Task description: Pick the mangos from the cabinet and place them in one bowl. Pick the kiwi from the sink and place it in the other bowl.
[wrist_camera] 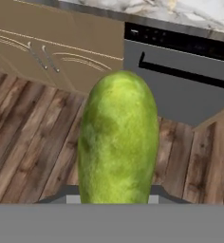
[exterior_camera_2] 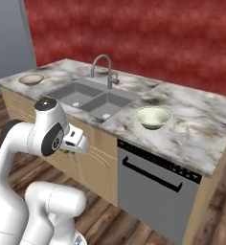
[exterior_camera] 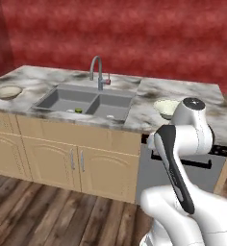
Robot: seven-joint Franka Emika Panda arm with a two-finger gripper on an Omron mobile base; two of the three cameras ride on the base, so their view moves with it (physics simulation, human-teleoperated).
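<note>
Gripper (exterior_camera_2: 67, 149) of my white arm sits low in the left-centre of the right base view, tucked under the wrist, and in the hand view a long green oval mango (wrist_camera: 117, 147) rises straight up from the bottom edge through the middle of the frame, so I judge the fingers are clamped on its lower end, though the tips themselves are hidden behind the fruit. I would expect this mango to be light but smooth-skinned and rounded, so it could slide or pivot if I swing fast; a hold across its narrow width near the middle would be steadier than one near an end. In the hand view the fruit hangs in front of the wooden floor, with the tan cabinet doors at upper left and the grey dishwasher front (wrist_camera: 180, 76) at upper right. The deep pale cream-white bowl (exterior_camera_2: 153, 117) stands on the marble counter (exterior_camera_2: 201, 124) right of centre in the right base view, above and well apart from the gripper. The shallow brown-rimmed bowl (exterior_camera: 7, 92) is at the far left of the left base view, and a tiny bright-green kiwi (exterior_camera: 79, 110) lies in the grey double-basin sink (exterior_camera: 67, 98).
</note>
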